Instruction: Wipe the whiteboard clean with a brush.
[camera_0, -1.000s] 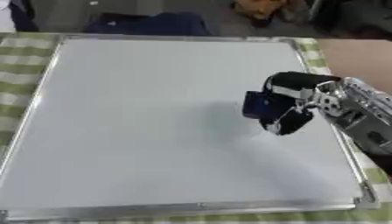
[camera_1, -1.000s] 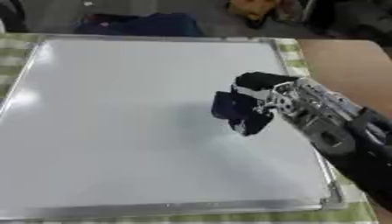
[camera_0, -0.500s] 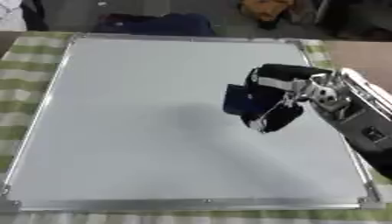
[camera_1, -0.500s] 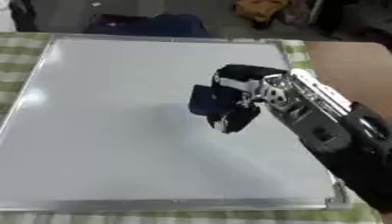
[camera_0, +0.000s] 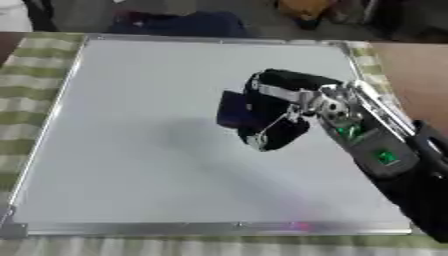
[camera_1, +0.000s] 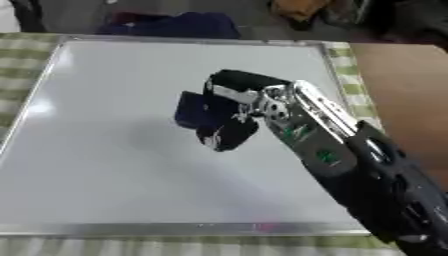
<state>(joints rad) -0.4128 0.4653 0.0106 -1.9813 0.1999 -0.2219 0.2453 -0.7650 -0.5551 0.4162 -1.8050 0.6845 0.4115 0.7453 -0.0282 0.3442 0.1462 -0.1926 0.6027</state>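
Brush (camera_0: 233, 110), dark blue and blocky, sat over mid-board, held in right hand (camera_0: 278, 112), fingers curled round it from behind. Looked light and stiff; best taken across its back, pad face kept flat on whiteboard (camera_0: 131, 150). Could not tell contact.

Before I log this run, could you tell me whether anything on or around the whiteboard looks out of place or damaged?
Nothing stands out. The whiteboard lies flat on the checked cloth, its surface blank with no marks visible. The right hand holds the dark brush over its middle.
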